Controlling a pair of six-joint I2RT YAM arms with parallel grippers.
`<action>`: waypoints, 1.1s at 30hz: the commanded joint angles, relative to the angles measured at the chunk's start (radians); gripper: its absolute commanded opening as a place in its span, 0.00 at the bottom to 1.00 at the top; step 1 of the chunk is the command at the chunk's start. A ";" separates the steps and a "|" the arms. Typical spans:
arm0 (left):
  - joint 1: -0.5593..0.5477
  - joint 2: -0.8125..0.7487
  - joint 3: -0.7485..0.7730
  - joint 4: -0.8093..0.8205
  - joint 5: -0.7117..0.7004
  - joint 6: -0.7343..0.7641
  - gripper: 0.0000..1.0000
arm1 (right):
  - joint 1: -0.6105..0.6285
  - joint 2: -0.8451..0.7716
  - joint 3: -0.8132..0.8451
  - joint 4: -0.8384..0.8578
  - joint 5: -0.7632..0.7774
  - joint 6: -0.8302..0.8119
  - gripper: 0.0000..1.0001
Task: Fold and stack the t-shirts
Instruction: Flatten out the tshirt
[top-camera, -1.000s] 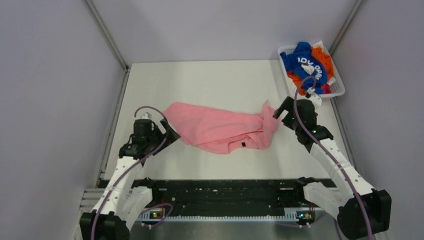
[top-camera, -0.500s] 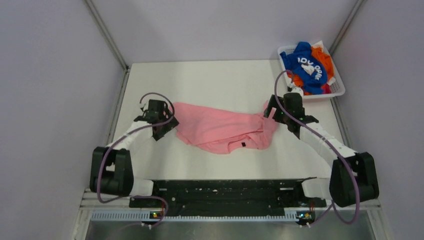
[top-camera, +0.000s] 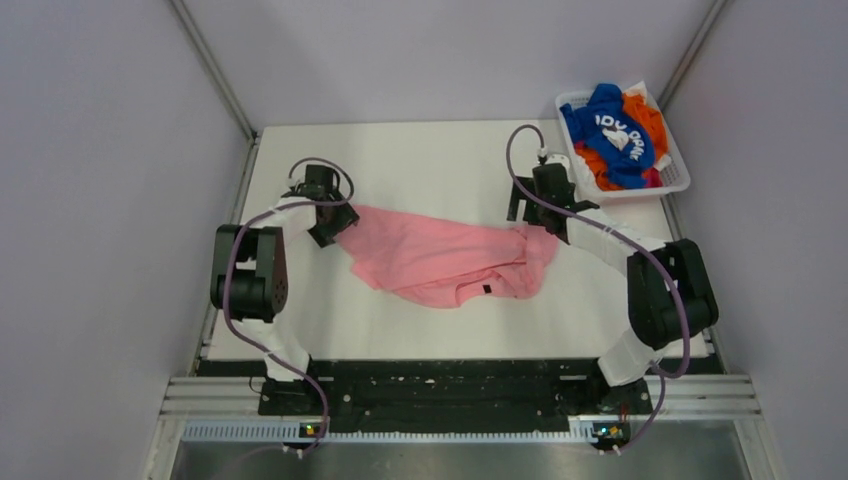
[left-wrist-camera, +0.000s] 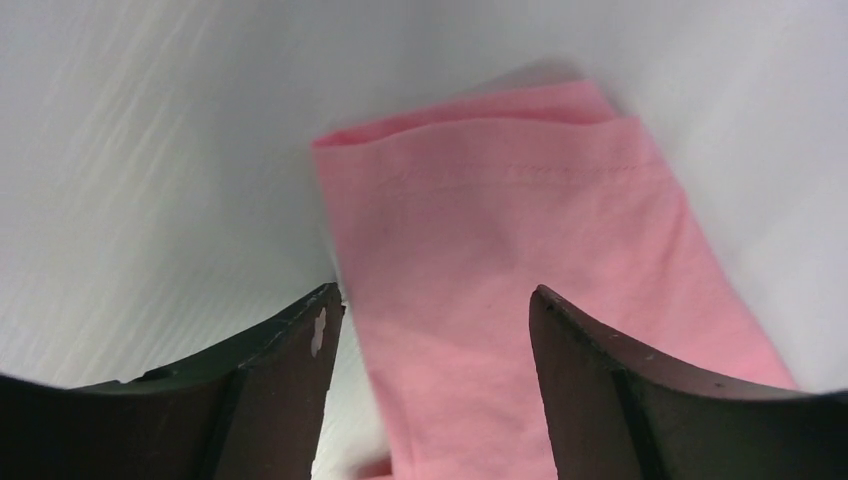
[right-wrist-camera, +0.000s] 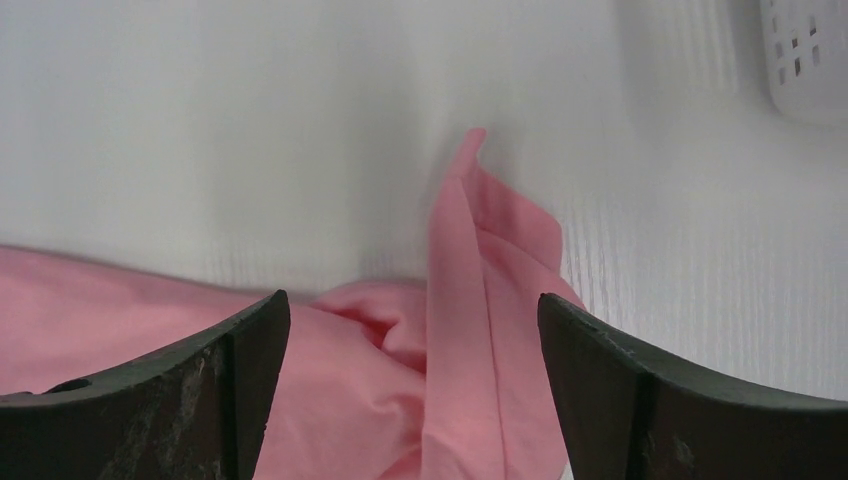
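currently left gripper (left-wrist-camera: 435, 292) spread wide over pink t-shirt (top-camera: 440, 255) hem; right gripper (right-wrist-camera: 412, 297) wide over bunched end.

- The overhead view is bright and even. Soft light falls from above, and the white table (top-camera: 440, 160) carries only faint shadows.
- In the left wrist view, slanting streaks smear the table at the upper left. The pink shirt (left-wrist-camera: 520, 240) is sharper, and its hem stitching is readable.
- The fingers (left-wrist-camera: 270, 400) along the bottom edge are dark and soft-edged.
- In the right wrist view the table looks washed out. The basket (right-wrist-camera: 810, 60) at the upper right is blurred.
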 joint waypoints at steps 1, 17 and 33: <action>0.002 0.115 0.072 0.008 0.094 0.015 0.67 | 0.003 0.033 0.016 0.040 0.033 -0.009 0.91; -0.006 -0.167 -0.015 0.299 0.178 0.086 0.00 | 0.017 0.158 0.067 0.150 0.214 0.032 0.10; -0.030 -0.896 -0.055 0.354 0.065 0.159 0.00 | 0.024 -0.694 -0.102 0.178 0.059 -0.023 0.00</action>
